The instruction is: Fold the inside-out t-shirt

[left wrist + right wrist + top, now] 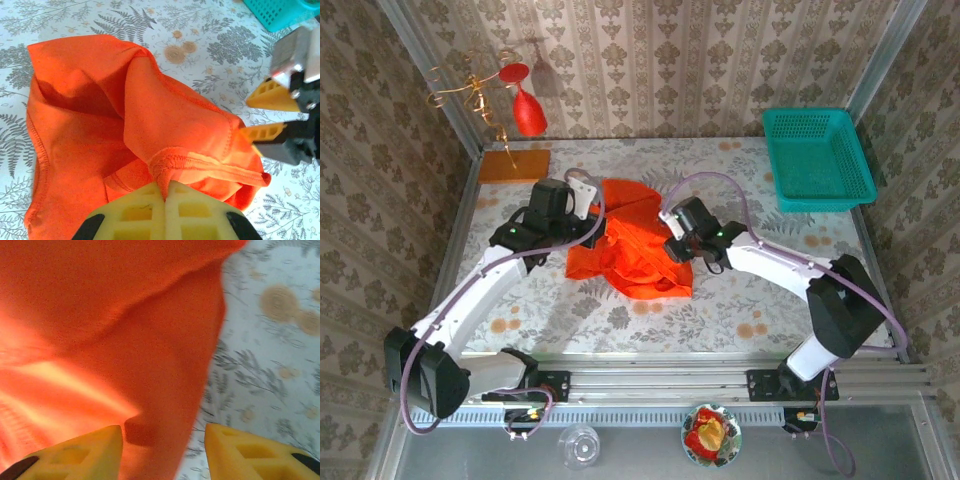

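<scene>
Mid-table, left gripper point(164, 190) pinches t-shirt point(85, 125) hem; bare table point(210, 60) around

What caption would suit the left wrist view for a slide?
Left gripper shut on a seam of the wrinkly orange-red cloth t-shirt, right gripper open beside it.

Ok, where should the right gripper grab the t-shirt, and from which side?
Probably the loose edge of the t-shirt facing the right gripper, coming from the right: it lies between those open fingers, opposite the hem the left gripper pinches.

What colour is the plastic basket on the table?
The basket is teal green, seen best from the top external camera.
</scene>
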Motion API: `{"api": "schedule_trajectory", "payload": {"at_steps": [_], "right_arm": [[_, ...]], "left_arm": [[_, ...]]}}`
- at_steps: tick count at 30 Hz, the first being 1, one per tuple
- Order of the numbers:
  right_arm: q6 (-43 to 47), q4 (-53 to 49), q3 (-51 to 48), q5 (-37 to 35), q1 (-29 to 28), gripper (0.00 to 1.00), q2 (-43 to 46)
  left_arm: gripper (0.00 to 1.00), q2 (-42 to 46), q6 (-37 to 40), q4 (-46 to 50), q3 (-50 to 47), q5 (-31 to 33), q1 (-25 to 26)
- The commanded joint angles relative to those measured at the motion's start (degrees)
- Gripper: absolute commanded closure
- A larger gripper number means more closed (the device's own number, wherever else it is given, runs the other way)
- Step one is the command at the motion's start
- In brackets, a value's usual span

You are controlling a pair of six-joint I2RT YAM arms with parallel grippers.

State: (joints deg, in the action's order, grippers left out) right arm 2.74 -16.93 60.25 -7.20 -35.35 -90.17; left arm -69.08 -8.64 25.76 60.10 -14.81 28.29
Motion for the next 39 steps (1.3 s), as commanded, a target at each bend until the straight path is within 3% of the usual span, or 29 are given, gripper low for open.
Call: {"api": "schedule_trajectory", "payload": {"at_steps": [1,4,6,8,13,18,28,31,33,39], "right_arm": [[-2.77,-1.92,-1.86,-3.79,2.07,0.56,2.99],[-1.88,-3.42,-2.68,2.44,2.44,0.56,4.12],[-0.05,-3.33,-4.29,10.88,1.59,0.50,6.07],[1.56,-1.92,-7.81,14.88,-1.15,0.40,8.82],[2.80,-1.06,-12.58,12.31,-4.27,0.30,9.46],[1.70,-2.75,-9.68,5.62,-5.02,0.23,4.45],[3.35,-4.90,-4.73,3.13,-6.07,0.23,-1.86],[1.59,-3.34,-4.97,-3.12,-5.44,0.26,-0.12],[-0.04,-2.16,-5.56,-2.81,-3.70,0.33,2.10],[-5.61,1.53,-8.55,3.07,3.33,0.78,6.94]], "left_arm": [[1.00,1.97,-1.79,1.31,1.16,-0.70,-0.98],[1.00,2.37,-2.69,1.09,1.40,-1.38,-1.61],[1.00,2.16,-2.95,0.87,1.67,-2.23,-1.69],[1.00,1.80,-3.21,0.87,2.11,-2.59,-1.71],[1.00,1.49,-3.81,0.57,2.50,-3.37,-1.76],[1.00,1.60,-4.18,0.60,3.07,-3.66,-1.75],[1.00,1.93,-4.43,0.87,4.40,-3.91,-1.76],[1.00,2.17,-4.02,1.50,4.59,-3.49,-1.75],[1.00,2.52,-3.51,2.35,4.73,-2.83,-1.80],[1.00,3.75,-3.39,3.58,4.32,-2.55,-3.95]]}}
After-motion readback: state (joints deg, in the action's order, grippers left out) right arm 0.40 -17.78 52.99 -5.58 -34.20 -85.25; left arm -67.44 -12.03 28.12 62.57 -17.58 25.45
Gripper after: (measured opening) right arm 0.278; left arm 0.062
